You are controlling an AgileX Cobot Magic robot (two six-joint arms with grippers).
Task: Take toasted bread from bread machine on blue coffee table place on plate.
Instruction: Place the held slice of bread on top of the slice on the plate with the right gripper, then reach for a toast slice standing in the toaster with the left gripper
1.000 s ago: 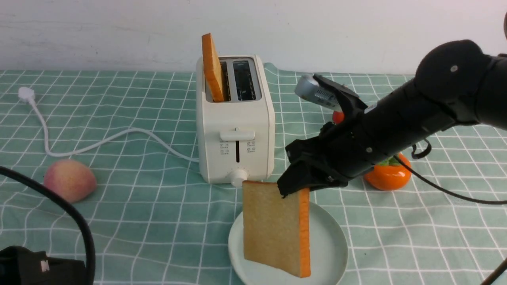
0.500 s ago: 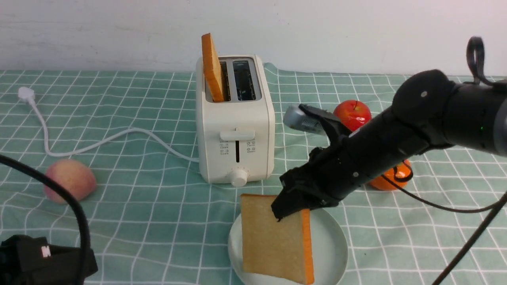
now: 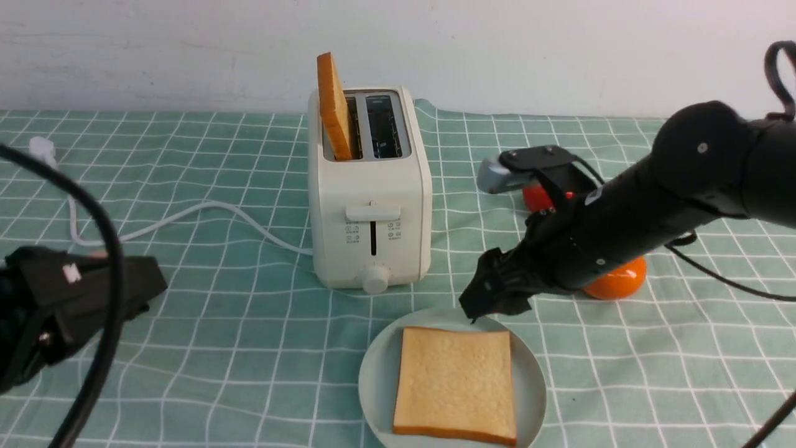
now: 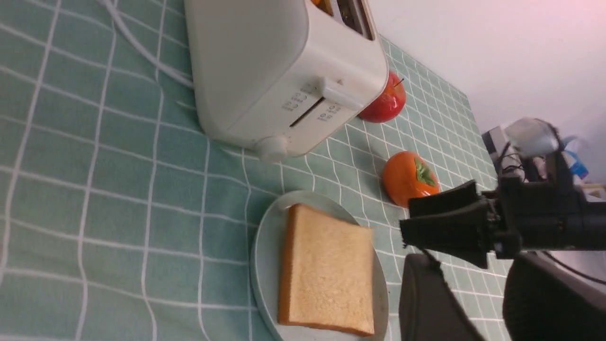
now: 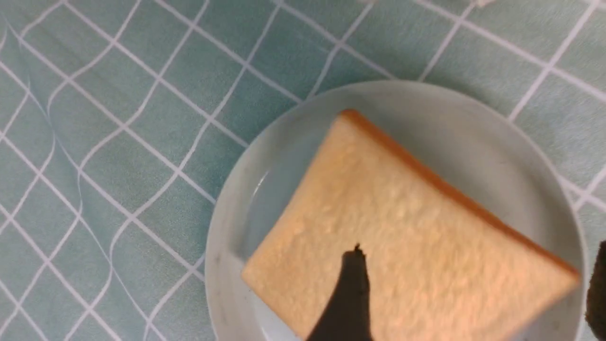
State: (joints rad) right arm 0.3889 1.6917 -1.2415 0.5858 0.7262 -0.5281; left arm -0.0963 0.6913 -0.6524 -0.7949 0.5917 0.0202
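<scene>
My right arm slants down from the right, and the right gripper (image 3: 491, 298) hangs just above the far rim of the plate (image 3: 373, 379), jaws spread wide and empty. One toast slice (image 3: 457, 384) lies flat on the plate. The other slice (image 3: 334, 106) stands upright in the left slot of the bread machine (image 3: 370, 211). My left gripper (image 3: 146, 287) hovers high at the left, jaws partly apart, holding nothing.

The bread machine (image 3: 370, 193) stands on the table (image 3: 217, 348) toward the back, with an upright slice (image 3: 334, 106) in its left slot. In front, slightly right, sits the plate (image 3: 375, 373), a flat slice (image 3: 457, 386) on it. To the machine's right lies a persimmon (image 3: 622, 280), with an apple (image 4: 386, 102) behind it. The cord (image 3: 186, 214) trails left.
</scene>
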